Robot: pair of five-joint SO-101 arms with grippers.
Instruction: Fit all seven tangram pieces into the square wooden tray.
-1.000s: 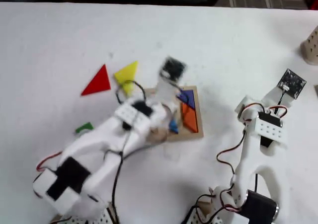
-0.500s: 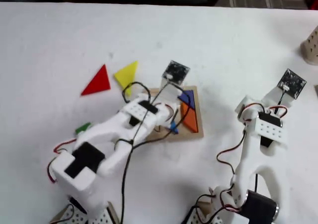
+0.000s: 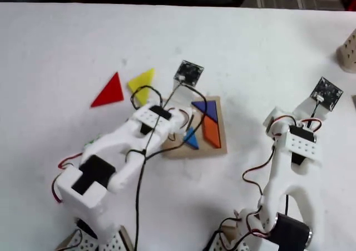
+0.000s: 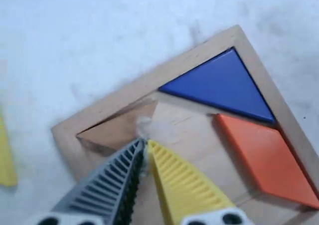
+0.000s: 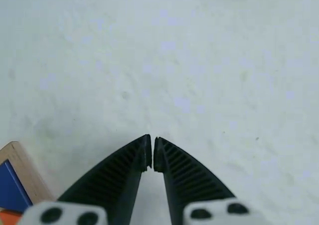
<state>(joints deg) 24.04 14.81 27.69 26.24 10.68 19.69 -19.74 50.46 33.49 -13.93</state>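
The square wooden tray [image 3: 197,152] lies flat near the middle of the white tabletop [image 3: 250,45], somewhat closer to its near edge than to its far edge. Four pieces sit inside it. A dark blue triangle [image 3: 204,109] fills the far right corner. An orange parallelogram [image 3: 212,133] lies along the right rim just below that triangle. A small light blue triangle [image 3: 191,139] rests beside the parallelogram, toward the near rim. A brown wood-coloured triangle lies in the far left corner. The rest of the tray floor is bare wood. A red triangle [image 3: 109,91] and a yellow triangle [image 3: 142,83] lie flat on the tabletop beyond the tray's far left corner. They sit near each other without touching, the yellow one nearer the tray. The left end effector [image 4: 144,146] hangs at the brown triangle in the tray's far left part, close to that corner. Its grey finger [image 4: 107,185] and yellow finger [image 4: 182,185] are clenched tip to tip with no piece between them. The right end effector [image 5: 152,152] sits over open tabletop to the right of the tray, well apart from every piece. Its two black fingers are pressed nearly together and grasp nothing.
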